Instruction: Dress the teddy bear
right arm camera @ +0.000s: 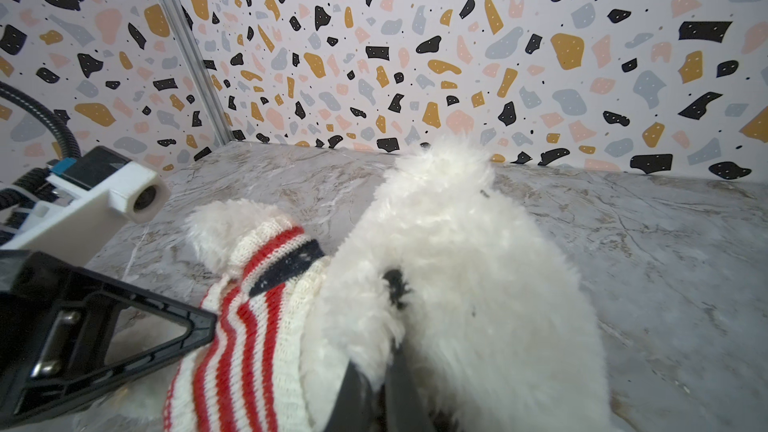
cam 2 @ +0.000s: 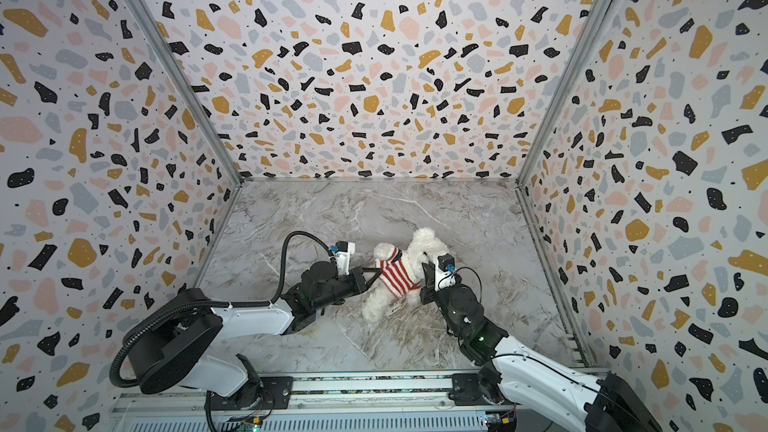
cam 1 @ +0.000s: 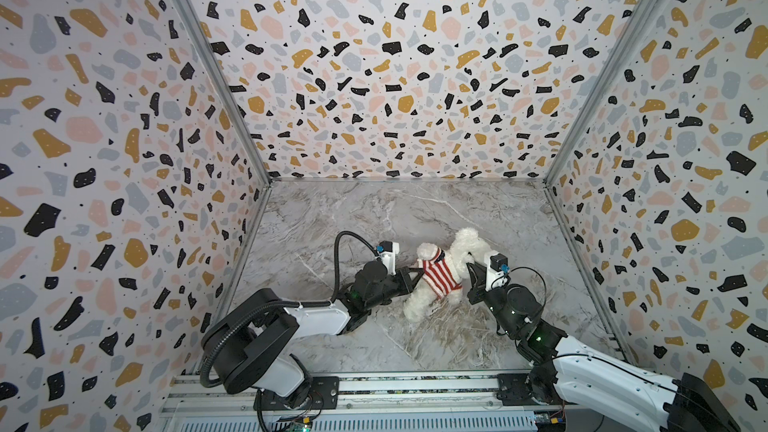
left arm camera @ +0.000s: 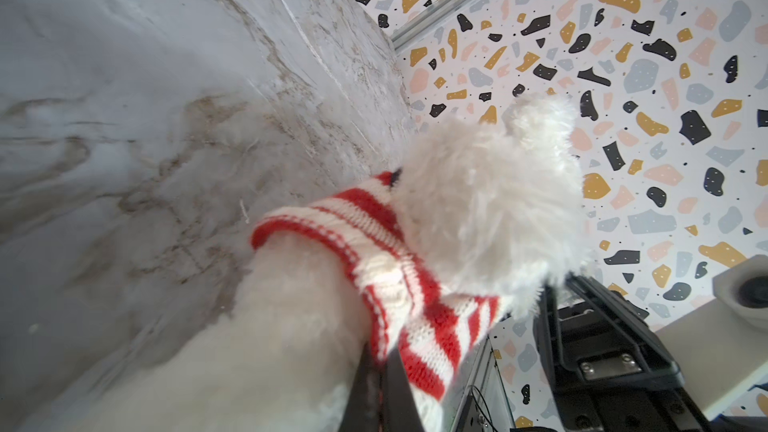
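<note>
The teddy bear (cam 1: 471, 245) (cam 2: 424, 246) is held above the marble floor, white and fluffy, with a red-and-white striped knitted sweater (cam 1: 441, 275) (cam 2: 395, 277) around its body. One arm (cam 1: 428, 250) sticks out of a sleeve. My left gripper (cam 1: 417, 272) (left arm camera: 380, 353) is shut on the sweater's (left arm camera: 419, 309) lower edge, beside a bare leg (cam 1: 415, 305). My right gripper (cam 1: 469, 266) (right arm camera: 382, 353) is shut on a tuft of the bear's (right arm camera: 478, 263) fur just below its head. In the right wrist view the left gripper (right arm camera: 208, 322) touches the sweater (right arm camera: 249, 326).
Terrazzo-patterned walls (cam 1: 374, 76) close in the marble floor (cam 1: 374, 209) on three sides. A metal rail (cam 1: 395, 392) with both arm bases runs along the front edge. The left arm's black cable (cam 1: 340, 259) loops above the floor.
</note>
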You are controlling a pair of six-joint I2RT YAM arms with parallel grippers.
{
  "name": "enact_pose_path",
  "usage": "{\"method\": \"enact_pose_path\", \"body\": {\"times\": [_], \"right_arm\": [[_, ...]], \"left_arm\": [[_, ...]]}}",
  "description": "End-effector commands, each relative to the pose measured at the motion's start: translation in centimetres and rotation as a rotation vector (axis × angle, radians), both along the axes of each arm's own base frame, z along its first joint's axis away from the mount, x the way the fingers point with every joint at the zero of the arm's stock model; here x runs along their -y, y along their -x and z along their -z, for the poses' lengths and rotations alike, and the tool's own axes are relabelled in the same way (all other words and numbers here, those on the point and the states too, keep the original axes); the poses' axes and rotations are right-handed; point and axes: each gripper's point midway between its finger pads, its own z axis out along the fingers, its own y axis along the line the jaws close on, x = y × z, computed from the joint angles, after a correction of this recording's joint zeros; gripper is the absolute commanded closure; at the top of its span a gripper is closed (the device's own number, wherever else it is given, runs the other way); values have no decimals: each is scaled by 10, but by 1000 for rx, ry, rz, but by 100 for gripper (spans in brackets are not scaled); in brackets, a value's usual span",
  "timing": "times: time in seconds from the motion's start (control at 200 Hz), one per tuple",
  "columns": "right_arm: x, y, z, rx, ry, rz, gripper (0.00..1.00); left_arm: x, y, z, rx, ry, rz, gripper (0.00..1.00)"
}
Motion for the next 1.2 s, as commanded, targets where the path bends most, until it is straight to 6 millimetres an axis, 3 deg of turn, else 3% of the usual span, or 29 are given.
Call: {"method": "enact_pose_path", "body": {"times": [0.0, 0.22, 0.456, 0.626, 0.836, 0.976, 1.086, 1.196], "right_arm": [[2, 0, -32, 66, -89, 12, 100], [4, 1, -36, 76, -105, 15, 100], [2, 0, -34, 65, -101, 14, 100], [4, -1, -31, 46, -91, 30, 100], [9, 0, -35, 48, -90, 47, 100], [11, -2, -36, 50, -89, 61, 100], [10, -5, -34, 38, -84, 67, 100], [8, -5, -33, 29, -87, 65, 100]], "left_arm": [[-24, -7, 12, 2, -45, -64, 100], [-37, -13, 15, 24, -95, -99, 100], [-10, -8, -4, 116, -102, 38, 100], [5, 4, -22, 192, -119, 124, 74], [-3, 26, -43, 265, -151, 184, 49], [4, 43, -41, 297, -224, 226, 47], [20, 54, -30, 295, -240, 246, 48], [40, 59, -32, 305, -197, 267, 51]]}}
